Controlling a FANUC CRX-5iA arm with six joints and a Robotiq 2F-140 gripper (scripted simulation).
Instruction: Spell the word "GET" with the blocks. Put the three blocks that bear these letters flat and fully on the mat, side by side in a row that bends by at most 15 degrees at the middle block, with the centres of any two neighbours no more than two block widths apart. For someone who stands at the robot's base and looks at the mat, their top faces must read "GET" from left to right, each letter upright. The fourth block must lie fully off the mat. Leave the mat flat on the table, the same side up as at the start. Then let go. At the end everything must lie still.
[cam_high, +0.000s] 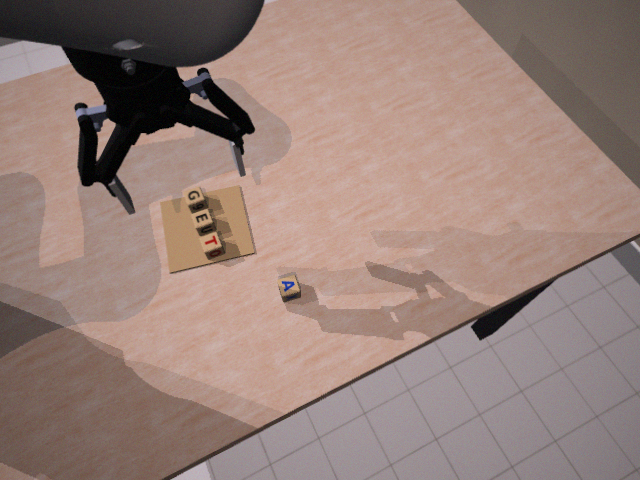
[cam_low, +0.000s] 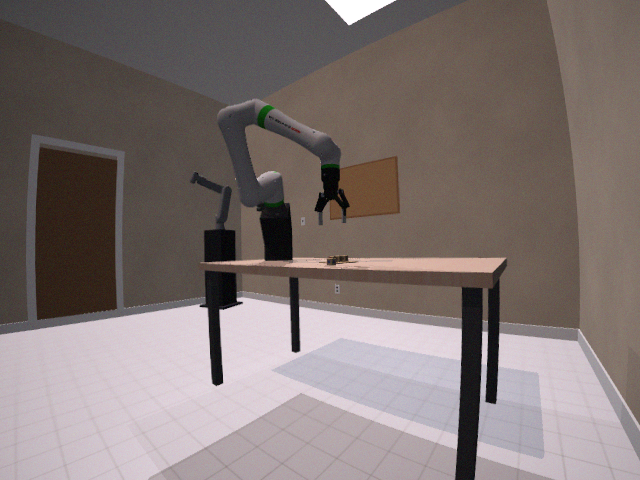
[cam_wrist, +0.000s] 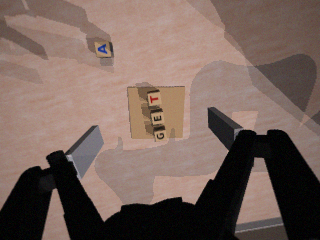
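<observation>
Gripper (cam_high: 180, 180) hangs wide open and empty high over the table (cam_high: 413, 155), G block (cam_high: 193, 196), E block (cam_high: 201, 219), T block (cam_high: 211, 243) in a closely spaced row on the mat (cam_high: 178, 242) below it, A block (cam_high: 288, 286) farther off, on bare wood beyond the mat

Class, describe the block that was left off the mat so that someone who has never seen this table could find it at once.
Start at the tan mat on the wooden table, where three blocks stand in a row. Move toward the table's near edge in the top view: one block sits alone on the bare wood, apart from the mat. Only it bears a blue A.
</observation>
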